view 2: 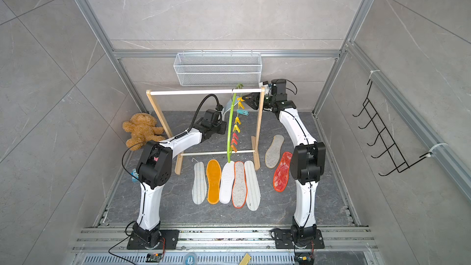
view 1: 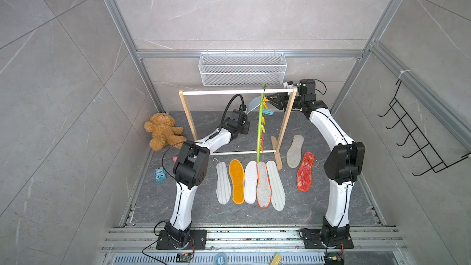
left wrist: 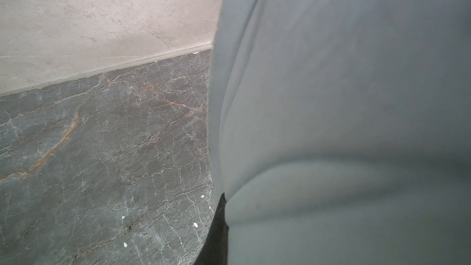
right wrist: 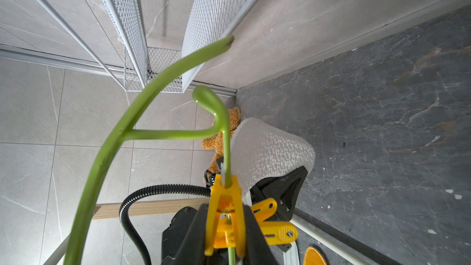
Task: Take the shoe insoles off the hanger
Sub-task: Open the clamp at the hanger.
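Right wrist: claw [right wrist: 225,228] around yellow clip [right wrist: 224,207]

Materials: the hanger [right wrist: 119,136] is smooth, glossy green plastic, and its clip [right wrist: 224,200] is shiny yellow plastic. The blue-grey insole [left wrist: 331,98] is smooth matt cloth, the red insole [view 1: 305,172] mottled with pale patches, the grey insole [view 1: 295,151] fuzzy felt. The rack [view 1: 188,115] is pale matt wood, the basket [view 1: 242,70] white metal mesh, the floor [left wrist: 102,161] dull veined stone.

Yellow clip [right wrist: 223,200], blue-grey insole [left wrist: 331,123]
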`<state>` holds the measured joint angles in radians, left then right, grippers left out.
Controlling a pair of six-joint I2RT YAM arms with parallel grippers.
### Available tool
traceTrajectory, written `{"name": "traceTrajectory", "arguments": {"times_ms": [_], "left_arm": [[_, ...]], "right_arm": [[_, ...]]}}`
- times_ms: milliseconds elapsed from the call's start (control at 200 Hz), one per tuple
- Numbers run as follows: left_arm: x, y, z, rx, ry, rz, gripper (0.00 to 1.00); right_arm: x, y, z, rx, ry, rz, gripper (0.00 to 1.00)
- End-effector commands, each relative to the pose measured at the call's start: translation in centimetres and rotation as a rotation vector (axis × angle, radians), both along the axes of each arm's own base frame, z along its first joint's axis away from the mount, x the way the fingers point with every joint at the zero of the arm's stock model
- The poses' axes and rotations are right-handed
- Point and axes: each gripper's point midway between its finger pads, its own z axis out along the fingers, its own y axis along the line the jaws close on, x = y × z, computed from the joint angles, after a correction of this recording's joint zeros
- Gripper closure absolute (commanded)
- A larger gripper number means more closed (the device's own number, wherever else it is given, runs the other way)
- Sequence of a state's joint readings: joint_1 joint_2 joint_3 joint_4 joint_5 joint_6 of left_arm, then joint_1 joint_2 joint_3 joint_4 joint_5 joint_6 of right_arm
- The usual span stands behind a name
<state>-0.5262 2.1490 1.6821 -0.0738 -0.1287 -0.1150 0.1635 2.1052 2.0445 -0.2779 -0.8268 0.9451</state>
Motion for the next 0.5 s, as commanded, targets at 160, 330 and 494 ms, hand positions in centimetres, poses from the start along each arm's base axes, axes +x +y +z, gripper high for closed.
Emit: {"name": "traceTrajectory", "arguments": {"times_ms": [160,330,494], "left_arm": [[0.4,0.5,2.1,-0.04,-0.054,0.027,1.0],[0.2,1.3,1.4,-0.071,-0.039,0.06,1.0],[0.0,2.1,0.9,-0.109,-0.026,0.09,1.0]], "right_arm": [[0.0,0.3,1.1,-0.009,-0.039,0.008,0.84],[0.0,0.3,1.2,-0.008,-0.04,0.009,0.86],[0.0,0.5,1.1,-0.006,-0.038,0.009,0.86]]}}
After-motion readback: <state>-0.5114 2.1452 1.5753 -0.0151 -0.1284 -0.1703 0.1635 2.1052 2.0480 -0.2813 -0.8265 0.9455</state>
